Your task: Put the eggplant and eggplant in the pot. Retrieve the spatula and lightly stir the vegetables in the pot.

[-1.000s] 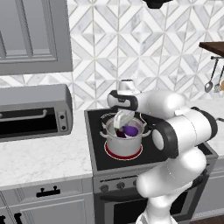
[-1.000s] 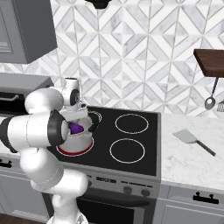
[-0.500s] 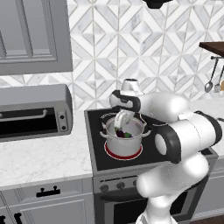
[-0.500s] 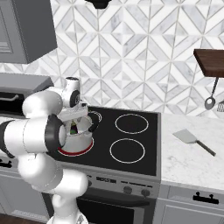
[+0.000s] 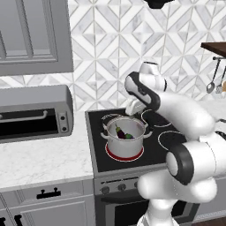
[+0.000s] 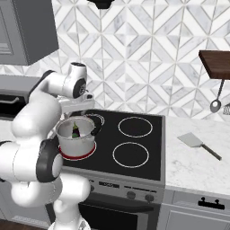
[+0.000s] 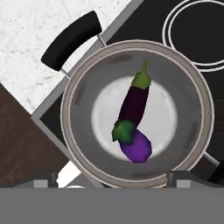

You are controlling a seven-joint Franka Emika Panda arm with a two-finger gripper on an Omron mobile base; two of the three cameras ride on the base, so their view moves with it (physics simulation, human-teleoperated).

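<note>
In the two base views the big white arm covers much of the stove (image 6: pixel 152 134), and the gripper (image 7: pixel 113 178) is tucked behind the arm's wrist above the pot (image 5: pixel 126 137). In those views the inside of the pot is small and light grey, and the eggplants look like one dark lump.

The hand view looks straight down into the pot. One eggplant (image 7: pixel 135 101) lies on the shiny bottom with its green stem at about 12 o'clock. The other eggplant (image 7: pixel 135 144) lies at about 6 o'clock from it. Its green cap touches the first one's end, and part of it is hidden under that cap. One black pot handle (image 7: pixel 72 39) sticks out at 11 o'clock. The other handle is cut off at the edge at 4 o'clock.

The gripper's two tips sit far apart at the bottom of the hand view, spread wide, with nothing between them. They hang over the pot and touch nothing.

The spatula (image 6: pixel 197 143) lies on the white counter (image 6: pixel 197 166), at 3 o'clock from the stove and well apart from the pot.
</note>
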